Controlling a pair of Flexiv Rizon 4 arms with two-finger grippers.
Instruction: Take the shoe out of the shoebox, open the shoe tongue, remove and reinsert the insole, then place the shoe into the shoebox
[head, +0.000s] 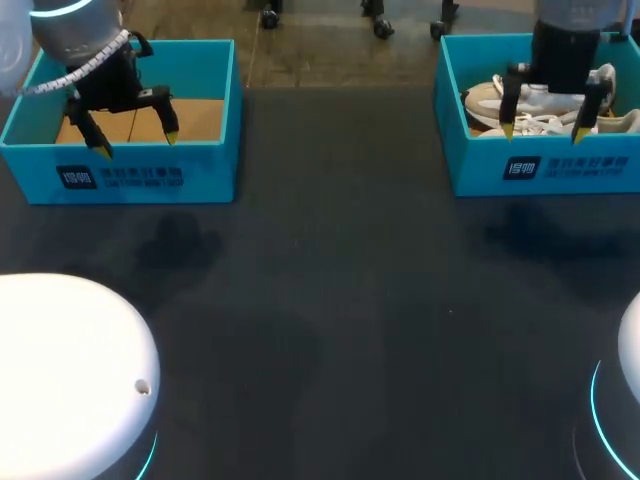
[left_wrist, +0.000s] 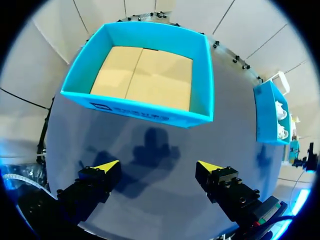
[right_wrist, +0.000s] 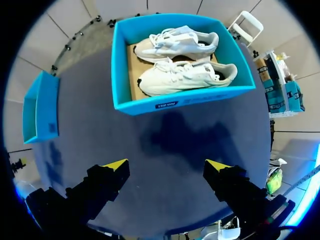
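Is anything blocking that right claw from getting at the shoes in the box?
Nothing visible does. The right gripper is open, the shoebox has no lid, and both shoes lie uncovered inside it.

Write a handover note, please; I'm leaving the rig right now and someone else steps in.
Left gripper: open, empty, above the table by the left box, which has no shoe in it.
Right gripper: open, empty, above the table by the right box.
Near shoe and far shoe lie side by side in the right box.
Done: nothing yet.
Left: take a shoe out, open the tongue, remove and reinsert the insole, put it back.
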